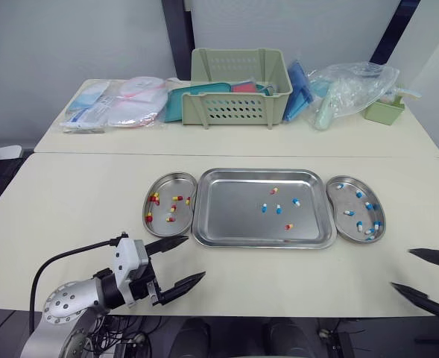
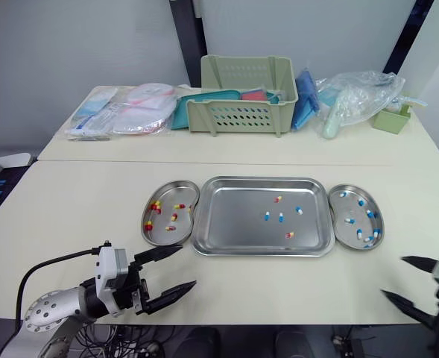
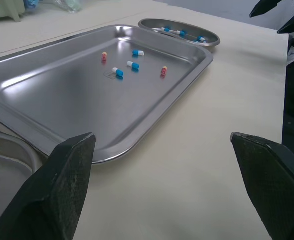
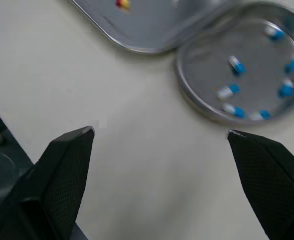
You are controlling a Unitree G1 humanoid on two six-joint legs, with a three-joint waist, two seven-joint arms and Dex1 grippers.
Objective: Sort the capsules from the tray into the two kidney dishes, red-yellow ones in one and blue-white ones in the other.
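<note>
While left tool and right tool hang spread | nearest red-yellow capsule lies in left kidney dish, at left tool's 12 o'clock

head stereo pair: up high, facing forward and down over the cream tabletop, both eyes get pretty much the same scene, shiny rectangular steel tray dead centre | left wrist cam: low and close, skimming across that tray toward the steel kidney dish of blue-white capsules | right wrist cam: close above the table, aimed down at that same dish plus a tray corner
</note>
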